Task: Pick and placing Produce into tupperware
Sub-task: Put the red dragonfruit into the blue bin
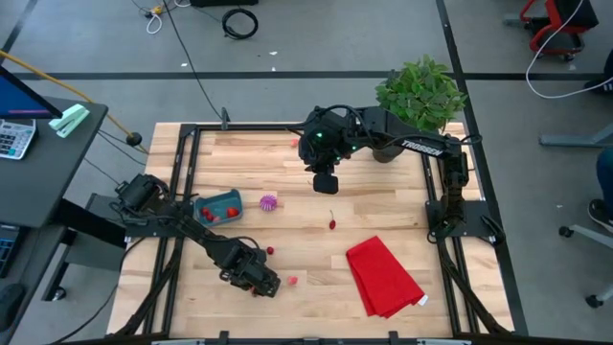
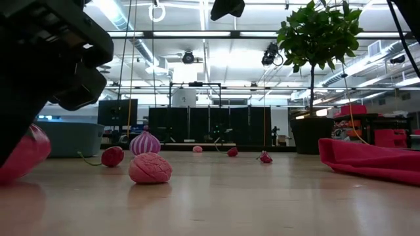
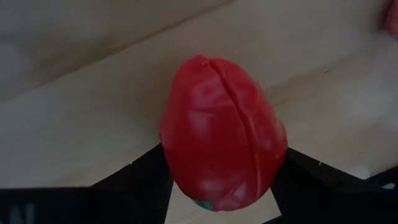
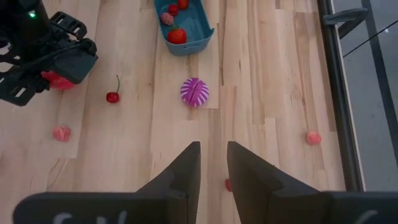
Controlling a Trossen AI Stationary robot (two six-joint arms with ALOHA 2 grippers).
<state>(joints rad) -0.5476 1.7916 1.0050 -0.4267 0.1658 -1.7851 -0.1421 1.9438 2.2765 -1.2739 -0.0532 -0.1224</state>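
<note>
My left gripper is near the table's front edge, shut on the larger red oval piece. That piece also shows in the low view and the right wrist view. The teal tupperware holds a few red and pink pieces. The purple-and-white piece lies just to its right. A cherry, a small red piece and a pink piece lie loose on the table. My right gripper hangs high over the table's middle, slightly open and empty. My left gripper pinches the red oval piece between its two fingers, one on each side of its lower body. The fingers come slanting down from above. The piece sits low over the wood; I cannot tell whether it touches the table.
A red folded cloth lies at the front right. A black pot with a green plant stands at the far right corner. A small pink piece lies near the far edge. Bare wood lies between the cloth and the tupperware.
</note>
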